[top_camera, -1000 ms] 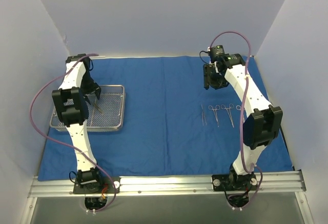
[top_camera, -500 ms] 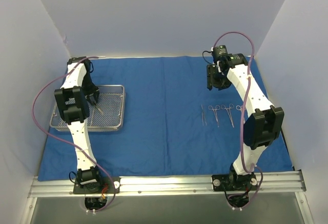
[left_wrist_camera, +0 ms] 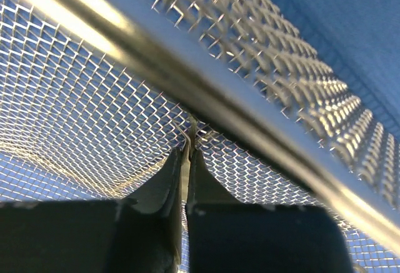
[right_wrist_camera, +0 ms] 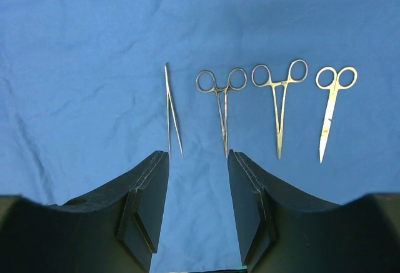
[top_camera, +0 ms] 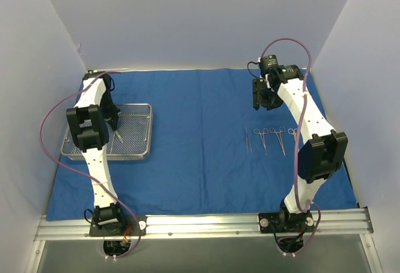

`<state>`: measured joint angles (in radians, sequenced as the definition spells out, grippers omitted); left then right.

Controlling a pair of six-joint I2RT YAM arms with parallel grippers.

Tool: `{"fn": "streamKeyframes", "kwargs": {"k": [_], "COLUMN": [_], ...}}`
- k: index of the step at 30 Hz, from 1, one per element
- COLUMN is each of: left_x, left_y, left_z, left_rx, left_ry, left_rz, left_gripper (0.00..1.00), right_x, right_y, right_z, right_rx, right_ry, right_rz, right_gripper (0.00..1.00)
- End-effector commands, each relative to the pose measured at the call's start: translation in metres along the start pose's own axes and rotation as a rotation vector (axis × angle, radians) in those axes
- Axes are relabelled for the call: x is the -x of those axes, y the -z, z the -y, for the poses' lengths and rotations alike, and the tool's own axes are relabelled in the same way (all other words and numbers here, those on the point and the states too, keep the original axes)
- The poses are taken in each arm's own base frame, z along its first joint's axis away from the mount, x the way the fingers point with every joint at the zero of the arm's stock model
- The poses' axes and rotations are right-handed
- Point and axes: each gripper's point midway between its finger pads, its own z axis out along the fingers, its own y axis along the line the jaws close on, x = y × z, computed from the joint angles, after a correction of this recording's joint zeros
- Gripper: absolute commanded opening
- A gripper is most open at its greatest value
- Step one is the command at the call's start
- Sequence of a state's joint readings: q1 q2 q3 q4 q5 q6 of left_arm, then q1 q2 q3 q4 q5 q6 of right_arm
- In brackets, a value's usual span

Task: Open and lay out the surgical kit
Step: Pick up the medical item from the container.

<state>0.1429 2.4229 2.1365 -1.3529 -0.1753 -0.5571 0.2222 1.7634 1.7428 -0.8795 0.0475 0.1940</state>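
From above, the blue cloth wrap (top_camera: pixel 200 160) lay spread flat, with the mesh tray (top_camera: pixel 134 138) on its left part, the left end effector (top_camera: pixel 114 122) inside the tray, and four steel instruments (top_camera: pixel 270 139) in a row at right. At the left wrist, that end effector was pinched on a thin strip of steel (left_wrist_camera: pixel 185 163) beside the tray wall. At the right wrist, the right end effector (right_wrist_camera: pixel 197 154) stood spread apart, holding nothing, short of the row.

White arms (top_camera: pixel 97 167), black joints (top_camera: pixel 85 129), purple cables (top_camera: pixel 286 40).
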Motion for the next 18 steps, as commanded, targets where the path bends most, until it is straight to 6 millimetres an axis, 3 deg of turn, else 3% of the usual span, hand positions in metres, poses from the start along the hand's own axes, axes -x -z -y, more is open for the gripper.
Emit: {"fn": "streamKeyframes", "kwargs": {"k": [1,7,11,13,16,18], "left_x": [0.005,-0.002,-0.02,-0.042,-0.078,-0.118], "left_y": [0.029,0.077,0.125,0.139,0.184,0.205], "left_z": [-0.004,-0.002,0.005,0.028,0.062,0.098], "left_rx": [-0.036,-0.14,-0.268,-0.374,-0.575,-0.677], "left_ry": [0.011,0.052,0.05,0.007,-0.082,-0.217], "left_rz": [0.063,0.112,0.155,0.126,0.121,0.109], "left_gripper": [0.02,0.02,0.02,0.02,0.02,0.02], "right_x": [0.007,0.009,0.017,0.024,0.028,0.026], "right_y": [0.031,0.029,0.03,0.032,0.037,0.038], "right_z": [0.005,-0.003,-0.019,-0.031,-0.061,-0.085], "right_rx": [0.009,0.051,0.136,0.182,0.294,0.378], "right_ry": [-0.024,-0.016,-0.005,0.0,0.028,0.057], "right_rz": [0.061,0.07,0.078,0.09,0.097,0.09], "right_gripper": [0.44,0.44,0.44,0.44,0.43,0.43]}}
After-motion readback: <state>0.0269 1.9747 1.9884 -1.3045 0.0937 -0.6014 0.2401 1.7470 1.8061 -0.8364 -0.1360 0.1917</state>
